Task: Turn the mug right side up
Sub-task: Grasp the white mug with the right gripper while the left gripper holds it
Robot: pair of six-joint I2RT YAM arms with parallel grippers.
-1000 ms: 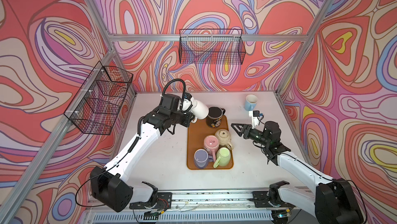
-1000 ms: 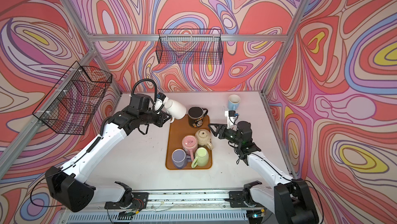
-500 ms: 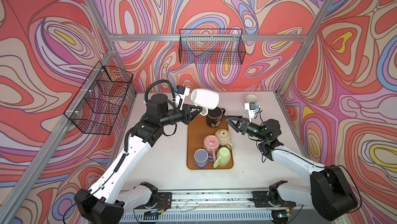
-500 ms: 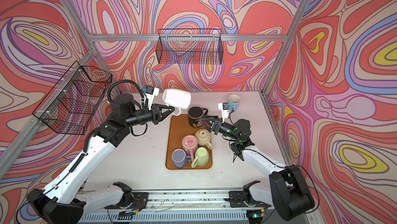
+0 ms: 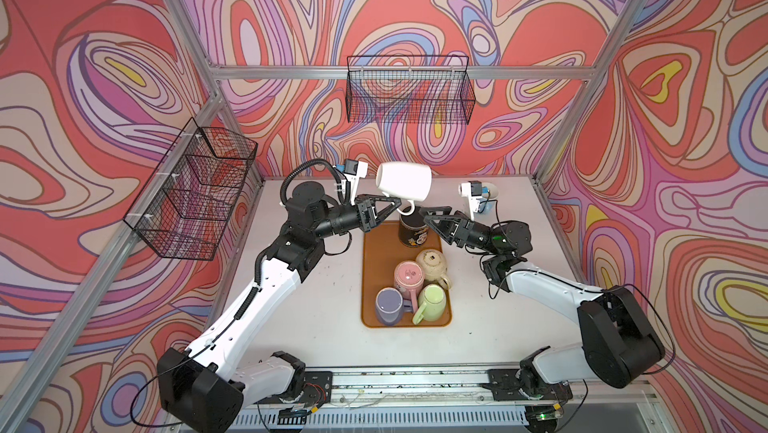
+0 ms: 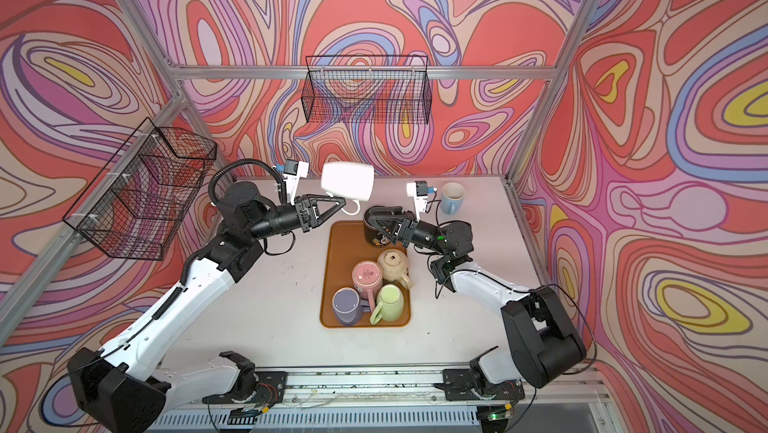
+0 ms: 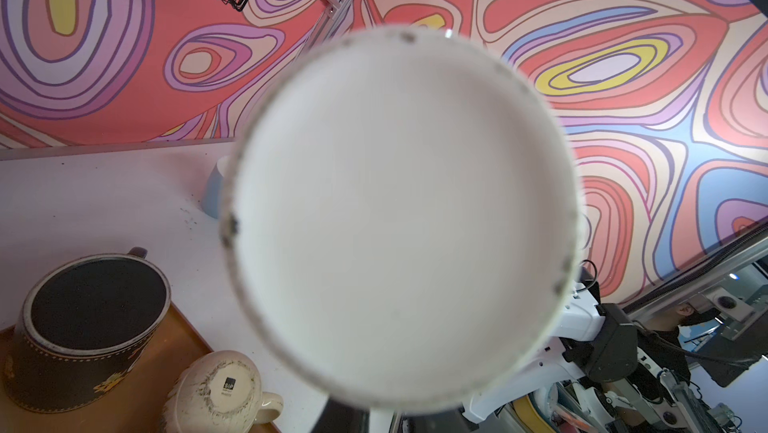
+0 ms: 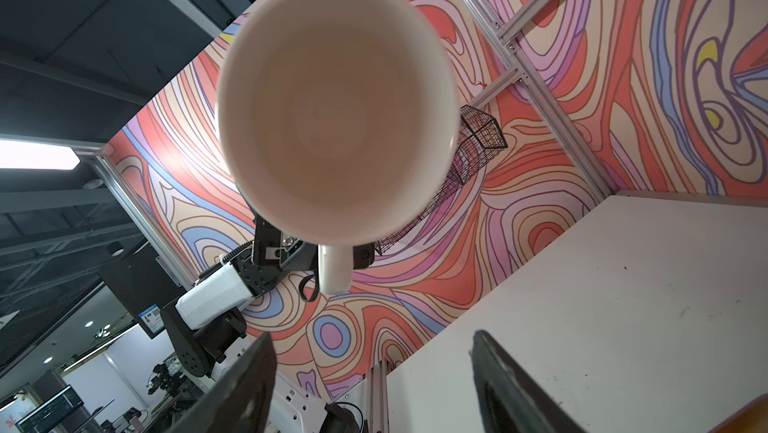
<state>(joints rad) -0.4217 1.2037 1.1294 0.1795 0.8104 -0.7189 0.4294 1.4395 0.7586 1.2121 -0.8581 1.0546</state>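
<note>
Mug (image 5: pixel 403 183): white, held in the air off the worktop (image 5: pixel 316 306). It hangs over the far end of the tray (image 5: pixel 376 252), above and clear of the black mug (image 5: pixel 411 232) standing there. It lies on its side, base to the left, mouth to the right, handle (image 5: pixel 409 207) on the underside. It is neither inverted nor upright, so the turn is judged about half made.

Left end effector (image 5: pixel 397 203): reaches in from the left and is clamped on the handle, jaws nearly together. This is the mug's only support. Its wrist view is filled by the mug's base.

Right end effector (image 5: pixel 424 215): jaws apart, holding nothing. It points at the mug from the right, close to the handle, with no contact that I can make out. Its wrist view looks straight into the open mouth, with the fingers (image 8: pixel 249 389) spread below it.

Step in hand, as judged: mid-air reorientation, with the right arm placed to take or steady the mug.

Next move calls for one of two things. Either a quarter roll brings the mouth up, or the right jaws close on the handle before the left lets go. After that, a level descent, base first, onto bare worktop away from the black mug.
</note>
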